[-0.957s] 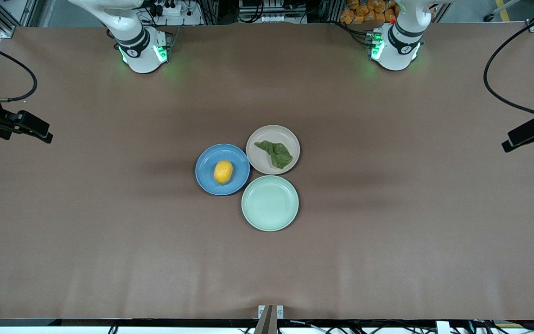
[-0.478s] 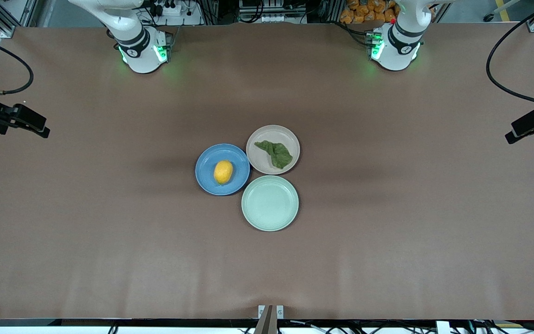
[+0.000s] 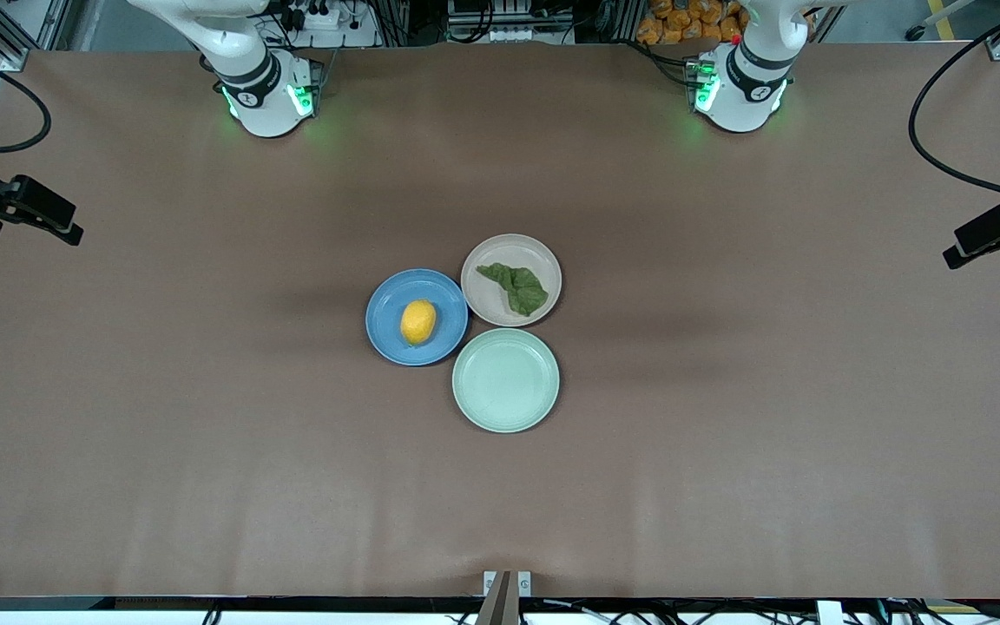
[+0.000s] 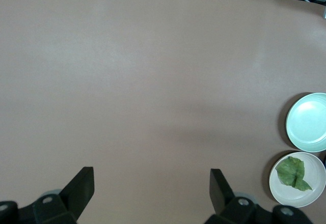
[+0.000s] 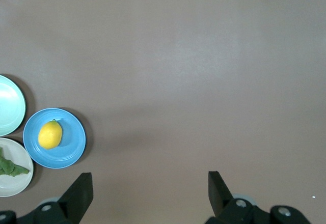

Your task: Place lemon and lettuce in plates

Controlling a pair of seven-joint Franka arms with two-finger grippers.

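Note:
The lemon lies in the blue plate at the table's middle; it also shows in the right wrist view on the blue plate. The lettuce lies flat in the beige-pink plate, also seen in the left wrist view. My right gripper is open and empty, high over bare table at the right arm's end. My left gripper is open and empty, high over the left arm's end.
A pale mint-green plate sits empty, touching both other plates, nearest the front camera. Black cables hang by each gripper at the table's ends. The brown table spreads wide around the plates.
Both grippers have drawn a little farther outward and upward from the plates, toward the table's ends. The lemon, lettuce and plates have not moved.

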